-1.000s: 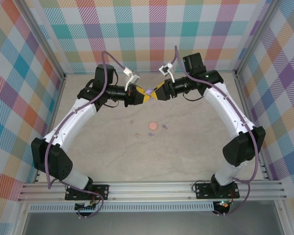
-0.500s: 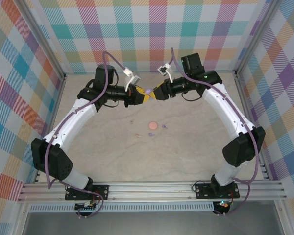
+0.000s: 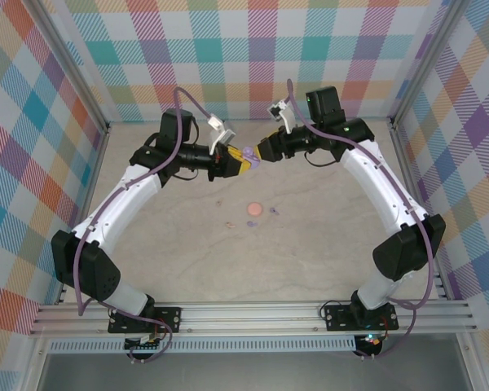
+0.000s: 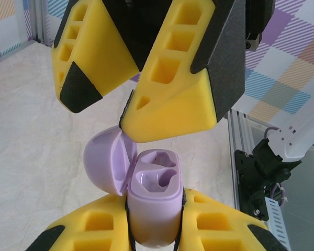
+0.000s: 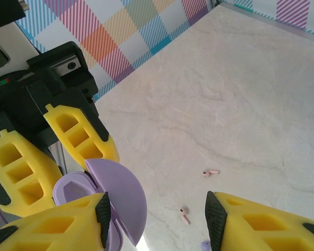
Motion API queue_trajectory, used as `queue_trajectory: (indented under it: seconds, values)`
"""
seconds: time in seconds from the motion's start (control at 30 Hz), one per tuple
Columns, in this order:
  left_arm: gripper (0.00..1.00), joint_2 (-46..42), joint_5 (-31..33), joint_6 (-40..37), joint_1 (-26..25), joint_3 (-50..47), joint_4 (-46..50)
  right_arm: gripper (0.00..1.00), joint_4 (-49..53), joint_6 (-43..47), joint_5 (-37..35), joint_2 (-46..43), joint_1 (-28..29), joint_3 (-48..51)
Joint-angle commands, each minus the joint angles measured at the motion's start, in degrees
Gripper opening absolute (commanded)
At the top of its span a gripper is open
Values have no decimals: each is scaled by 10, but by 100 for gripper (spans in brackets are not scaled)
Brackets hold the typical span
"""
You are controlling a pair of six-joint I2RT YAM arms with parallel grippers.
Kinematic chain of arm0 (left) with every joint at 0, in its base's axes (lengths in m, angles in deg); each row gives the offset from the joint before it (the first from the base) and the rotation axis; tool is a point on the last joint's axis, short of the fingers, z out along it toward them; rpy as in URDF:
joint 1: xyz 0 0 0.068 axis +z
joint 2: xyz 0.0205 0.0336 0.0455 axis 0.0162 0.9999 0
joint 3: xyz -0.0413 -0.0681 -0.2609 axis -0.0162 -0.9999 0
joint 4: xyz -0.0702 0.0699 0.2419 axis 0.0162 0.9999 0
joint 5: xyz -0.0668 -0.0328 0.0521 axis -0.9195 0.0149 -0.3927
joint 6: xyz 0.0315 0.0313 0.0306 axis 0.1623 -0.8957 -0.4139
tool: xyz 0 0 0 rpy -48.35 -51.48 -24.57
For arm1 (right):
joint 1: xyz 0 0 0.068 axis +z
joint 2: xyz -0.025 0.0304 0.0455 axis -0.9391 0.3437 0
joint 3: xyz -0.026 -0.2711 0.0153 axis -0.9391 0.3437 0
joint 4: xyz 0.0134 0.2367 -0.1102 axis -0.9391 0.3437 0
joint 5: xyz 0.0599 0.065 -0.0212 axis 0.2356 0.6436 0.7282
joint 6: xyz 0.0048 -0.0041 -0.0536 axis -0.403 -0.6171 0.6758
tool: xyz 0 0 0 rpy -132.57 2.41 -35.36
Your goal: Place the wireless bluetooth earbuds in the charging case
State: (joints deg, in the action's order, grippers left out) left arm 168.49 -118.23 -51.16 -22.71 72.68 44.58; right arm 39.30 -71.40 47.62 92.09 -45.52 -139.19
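Lilac case (image 4: pixel 153 206) in left fingers (image 4: pixel 220 227)

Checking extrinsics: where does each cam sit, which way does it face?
Top external: above, behind the bases, facing down at the table; left arm, right arm show.
Left wrist: faces the open charging case clamped in the left fingers; right fingers opposite.
Right wrist: looks down past the right fingers at pink earbuds.
Shared: both wrist views show the case.
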Motion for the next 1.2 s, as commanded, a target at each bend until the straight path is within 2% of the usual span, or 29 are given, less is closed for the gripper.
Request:
queue_trajectory:
  seconds: [0.0,0.2,0.37,0.47,0.63,0.83,1.17]
  values:
    - [14,-17,-18,-12,-8,-2,13,53,-11,-4,-13,-20,-3,7]
    - [13,-12,19,33,2,-15,-19,56,-42,-65,-83,-55,-14,46]
    - [13,-26,39,98,20,-41,-72,56,-11,-76,-133,-56,-49,98]
    - [13,-49,46,121,25,-64,-110,56,7,-76,-193,-46,-52,141]
    - [13,-91,49,138,25,-92,-123,55,45,-58,-189,-1,-51,171]
    - [14,-130,46,158,25,-121,-119,53,44,-31,-206,44,-30,205]
    - [14,-176,52,176,25,-155,-116,50,73,26,-245,138,25,174]
